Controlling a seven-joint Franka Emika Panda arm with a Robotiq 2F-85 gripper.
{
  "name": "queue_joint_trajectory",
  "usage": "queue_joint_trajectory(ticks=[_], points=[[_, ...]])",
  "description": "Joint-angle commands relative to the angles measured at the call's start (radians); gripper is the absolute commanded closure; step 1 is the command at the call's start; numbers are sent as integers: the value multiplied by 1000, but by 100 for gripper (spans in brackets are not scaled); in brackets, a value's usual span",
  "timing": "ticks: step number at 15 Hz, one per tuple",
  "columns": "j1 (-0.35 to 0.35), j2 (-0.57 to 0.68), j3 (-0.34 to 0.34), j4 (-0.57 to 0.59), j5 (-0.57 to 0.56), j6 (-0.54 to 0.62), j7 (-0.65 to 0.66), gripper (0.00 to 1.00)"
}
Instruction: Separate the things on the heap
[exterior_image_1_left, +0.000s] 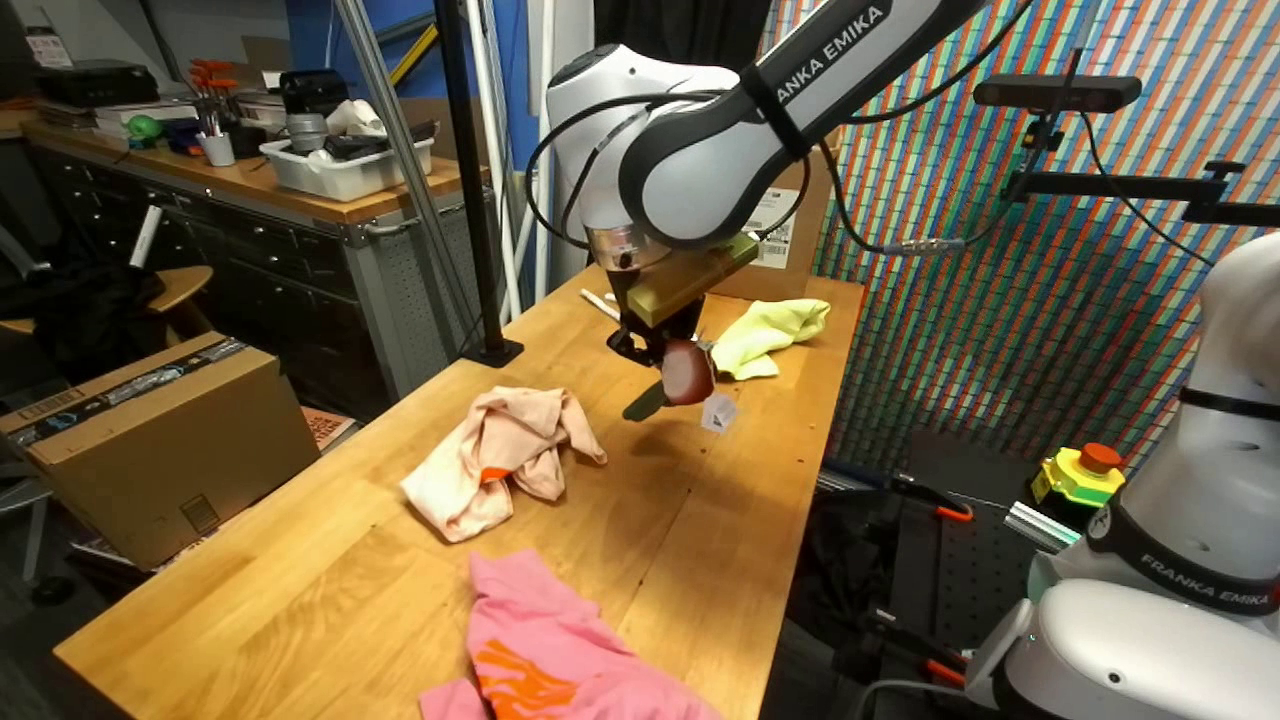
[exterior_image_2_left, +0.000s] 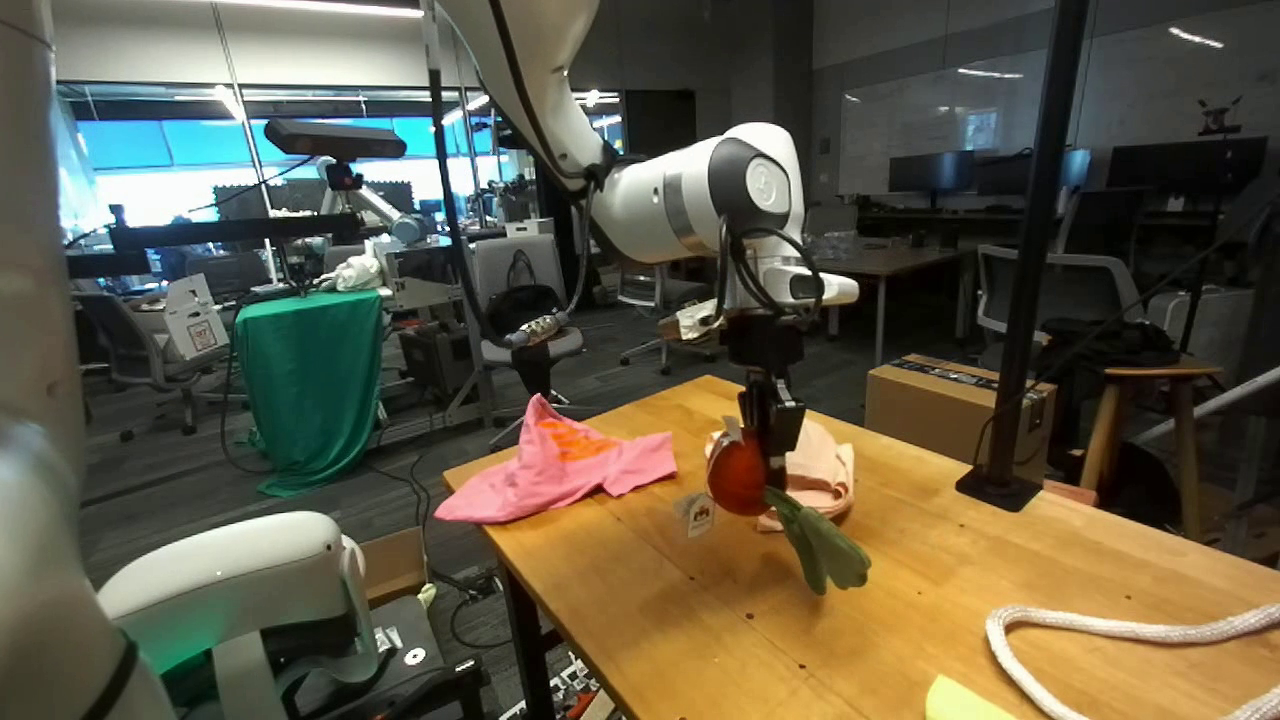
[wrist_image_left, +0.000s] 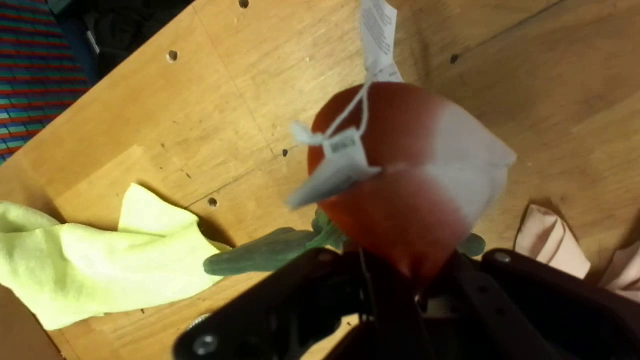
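- Ball (wrist_image_left: 410, 172): one, red, nearest the wrist camera, held above the table (exterior_image_1_left: 330, 600); its pinched end is hidden in the gripper (exterior_image_2_left: 776, 455).
- Jaws: narrow, pinching the ball; the contact itself is too dark to make out in the wrist view.
- Leaves (exterior_image_2_left: 822, 548): green; two made out below the jaws in an exterior view.
- Tags (wrist_image_left: 379, 32): white; two in the wrist view, one cut off at the top, one blurred.
- Cream cloth (exterior_image_2_left: 825, 468): one, on the table; partly hidden behind the gripper and ball in an exterior view.
- Yellow cloth (wrist_image_left: 105, 270): one, on the table; cut off by the left edge of the wrist view.
- Pink cloth (exterior_image_1_left: 560, 640): one, on the table; cut off at the bottom in an exterior view. Three cloths counted, each apart from the others.
- Cord (exterior_image_2_left: 1120, 629): white, near the yellow cloth; cut off at the right in an exterior view, number of lengths uncertain.
- Box (exterior_image_2_left: 930, 415): one, brown, beyond the table's edge; partly hidden behind a post (exterior_image_2_left: 1030, 240) in an exterior view.
- Carton (exterior_image_1_left: 820, 220): one, behind the yellow cloth; largely hidden by the arm (exterior_image_1_left: 700, 185) in an exterior view.
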Motion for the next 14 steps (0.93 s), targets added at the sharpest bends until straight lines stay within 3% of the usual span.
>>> queue_joint_trajectory(ticks=[1,14], points=[[-28,-34,32,-38,43,-21,-94,94],[-14,18,69,-34,41,-62,-199,94]])
